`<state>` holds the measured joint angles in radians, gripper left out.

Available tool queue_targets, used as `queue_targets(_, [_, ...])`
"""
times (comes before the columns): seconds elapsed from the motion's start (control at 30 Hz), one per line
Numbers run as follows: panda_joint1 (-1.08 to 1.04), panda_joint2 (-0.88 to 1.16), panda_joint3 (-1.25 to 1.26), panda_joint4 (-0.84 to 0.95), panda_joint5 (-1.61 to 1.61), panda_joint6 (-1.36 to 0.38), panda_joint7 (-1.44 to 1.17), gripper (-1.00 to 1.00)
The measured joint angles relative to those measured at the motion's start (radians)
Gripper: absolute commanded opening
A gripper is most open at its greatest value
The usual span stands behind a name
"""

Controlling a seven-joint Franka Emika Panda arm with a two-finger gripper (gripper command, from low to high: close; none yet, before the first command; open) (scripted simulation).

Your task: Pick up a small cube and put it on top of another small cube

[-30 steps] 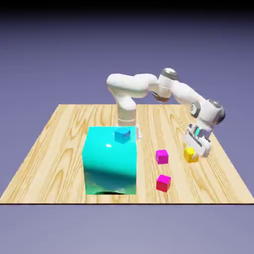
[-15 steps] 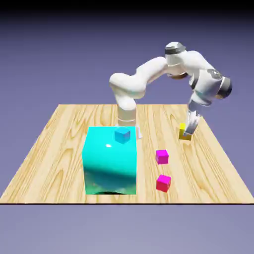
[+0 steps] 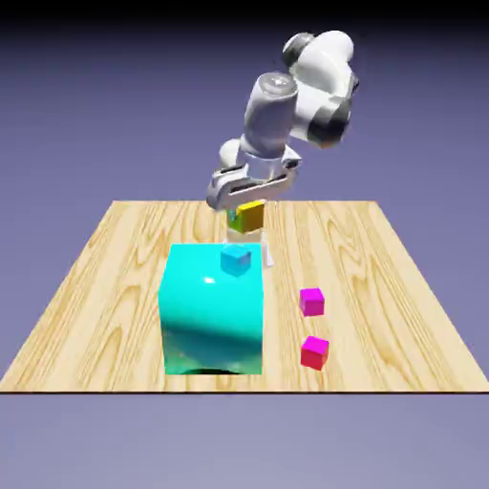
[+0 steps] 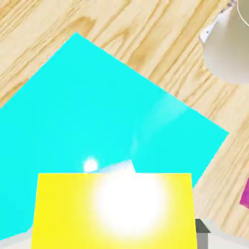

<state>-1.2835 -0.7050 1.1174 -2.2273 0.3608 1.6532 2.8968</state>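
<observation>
Pincer point(image 3: 247, 214) held the tiny plain yellow cube point(image 3: 251, 217) aloft, seemingly above the tiny sky-blue cube point(image 3: 236, 260); lowering and release remained.

A table point(image 3: 105, 287) of pale wood with darker wavy grain, smooth and lightly sheened. On it stands a big cyan block point(image 3: 214, 315), very glossy, with a bright highlight and mirror-like reflections on its faces. The tiny sky-blue cube point(image 3: 236, 259) on top of it looks plain and matt. The yellow cube point(image 3: 251, 217) is smooth, and glares white in the hand view. Two small cubes, one magenta point(image 3: 311, 302) and one pink-red point(image 3: 314, 352), have a flat, plastic-like finish. The robot arm point(image 3: 306, 91) has smooth white casing, semi-glossy, with grey joints.
</observation>
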Motion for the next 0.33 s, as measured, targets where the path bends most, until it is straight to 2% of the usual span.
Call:
queue_targets(0.1, [0.006, 0.003, 0.044, -0.109, 0.028, 0.113, -0.002, -1.0])
queue_targets(0.13, [0.007, 0.003, 0.051, -0.126, 0.033, 0.131, -0.002, 1.0])
queue_targets(0.2, [0.007, 0.003, 0.051, -0.126, 0.034, 0.13, -0.002, 1.0])
queue_targets(0.33, [-0.001, 0.0, -0.008, 0.019, -0.004, -0.021, 0.0, 1.0])
